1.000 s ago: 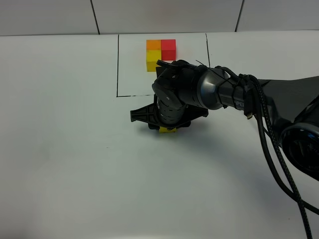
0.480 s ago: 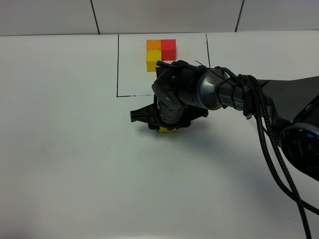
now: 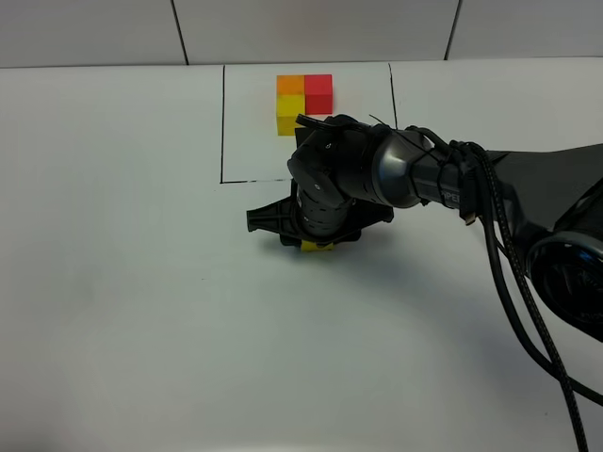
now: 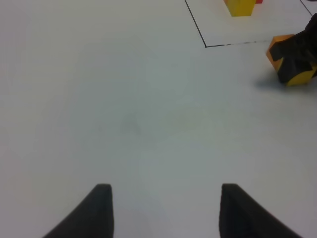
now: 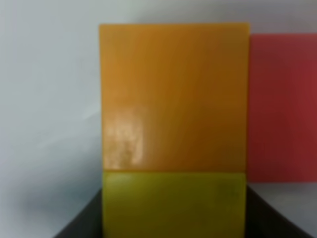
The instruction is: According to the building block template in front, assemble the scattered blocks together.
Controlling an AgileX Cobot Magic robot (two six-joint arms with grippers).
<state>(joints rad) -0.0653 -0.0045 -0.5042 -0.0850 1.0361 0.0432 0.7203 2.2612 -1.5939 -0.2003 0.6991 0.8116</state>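
The building block template (image 3: 303, 94) stands at the back inside thin black lines (image 3: 222, 122): orange corner, red and yellow arms. My right gripper (image 3: 317, 241) points down just in front of the frame and is shut on the yellow block (image 3: 318, 249). In the right wrist view the yellow block (image 5: 173, 203) sits between the dark jaws, flush against the orange block (image 5: 173, 99), with the red block (image 5: 282, 106) beside the orange one. The left wrist view shows the orange block (image 4: 278, 45) and yellow block (image 4: 303, 77) under the right gripper's fingers (image 4: 296, 55). My left gripper (image 4: 166, 213) is open and empty above bare table.
The white table (image 3: 141, 311) is bordered by a tiled wall (image 3: 94, 28) at the back. The right arm and its black cables (image 3: 509, 245) cross the right side of the table. The template's yellow cube (image 4: 240, 6) shows in the left wrist view.
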